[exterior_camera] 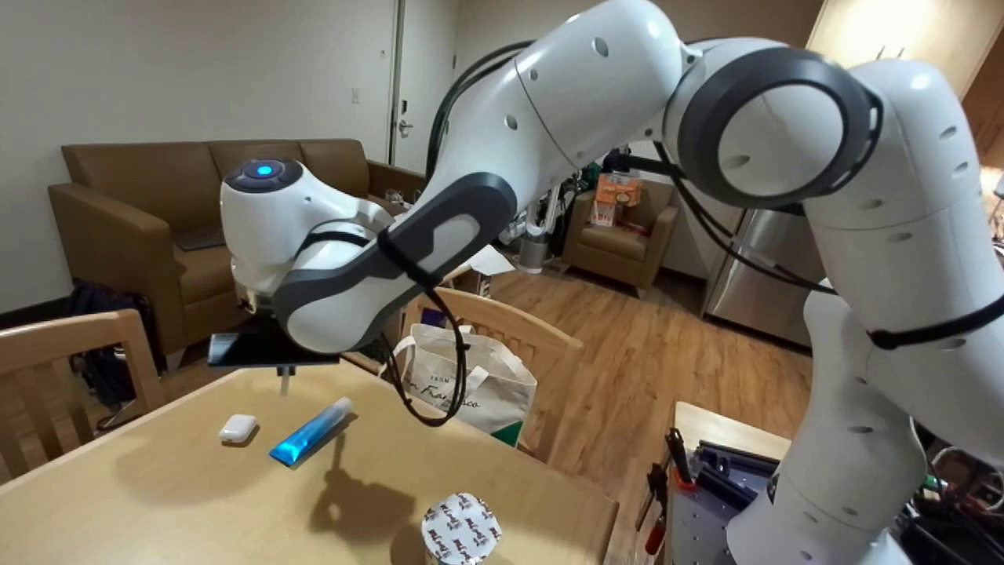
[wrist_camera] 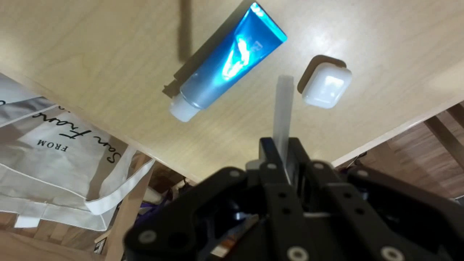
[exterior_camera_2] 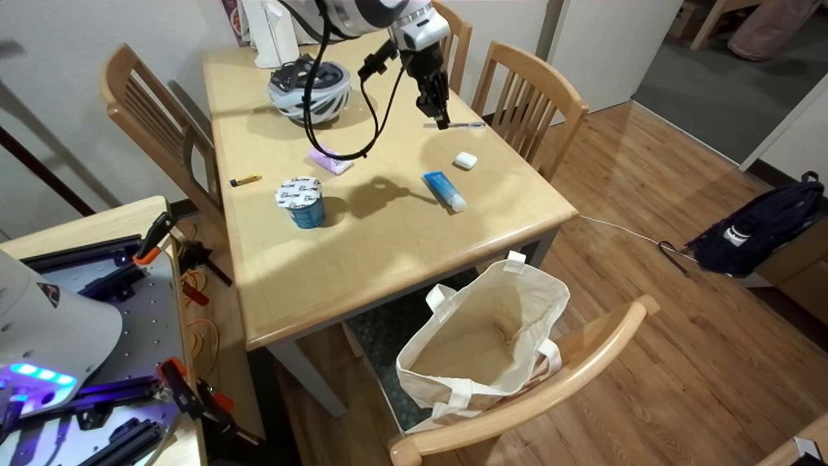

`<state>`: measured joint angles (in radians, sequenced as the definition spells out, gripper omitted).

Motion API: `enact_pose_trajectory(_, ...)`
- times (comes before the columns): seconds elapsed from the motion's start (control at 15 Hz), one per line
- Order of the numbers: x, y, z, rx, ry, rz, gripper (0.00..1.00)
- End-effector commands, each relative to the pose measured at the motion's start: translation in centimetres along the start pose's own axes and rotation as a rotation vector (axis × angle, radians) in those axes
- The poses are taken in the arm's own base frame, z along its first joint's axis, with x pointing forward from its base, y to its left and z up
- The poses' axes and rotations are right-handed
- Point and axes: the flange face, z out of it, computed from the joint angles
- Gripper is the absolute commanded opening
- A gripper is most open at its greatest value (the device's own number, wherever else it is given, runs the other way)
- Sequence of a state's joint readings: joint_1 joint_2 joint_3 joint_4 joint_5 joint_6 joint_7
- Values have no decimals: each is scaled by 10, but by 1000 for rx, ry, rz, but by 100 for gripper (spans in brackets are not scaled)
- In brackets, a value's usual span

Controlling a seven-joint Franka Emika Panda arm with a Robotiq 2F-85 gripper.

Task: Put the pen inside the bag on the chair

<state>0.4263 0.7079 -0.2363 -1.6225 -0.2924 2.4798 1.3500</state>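
My gripper [wrist_camera: 281, 141] is shut on the pen [wrist_camera: 284, 108], a pale translucent stick that points out past the fingertips. In an exterior view the pen [exterior_camera_2: 467, 125] lies roughly level across the fingertips of my gripper [exterior_camera_2: 443, 123], above the table. In an exterior view only a short pale end of the pen [exterior_camera: 285, 383] shows below my gripper [exterior_camera: 286, 370]. The cream tote bag [exterior_camera_2: 440, 382] stands with its mouth open on the chair [exterior_camera_2: 608, 355] beside the table. The bag also shows at the left of the wrist view [wrist_camera: 54, 163]. My gripper is well away from it.
On the table [exterior_camera_2: 362, 272] lie a blue tube [exterior_camera_2: 444, 191], a white case [exterior_camera_2: 465, 160], a lidded cup [exterior_camera_2: 302, 202], a purple packet [exterior_camera_2: 330, 160], a small yellow item [exterior_camera_2: 246, 180] and a helmet [exterior_camera_2: 310, 90]. The table edge lies between gripper and bag. The bag's handles stick up.
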Motion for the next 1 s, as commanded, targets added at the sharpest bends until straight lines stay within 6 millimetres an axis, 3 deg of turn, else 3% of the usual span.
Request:
enact_pose_trajectory(0.0, -1, 2, -1, -3, -3, -3, 11)
enact_pose_trajectory(0.07, -8, -1, 4, -11, 0, -12, 3)
enact_pose_trajectory(0.2, -3, -1, 5, -2, -11, -55, 3)
enact_pose_trajectory(0.6, 82, 43, -2, -136, 28, -101, 3)
enact_pose_trajectory(0.87, 128, 83, 1, -163, -73, -283, 3)
enact_pose_trajectory(0.93, 148, 96, 3, -172, -59, -300, 3)
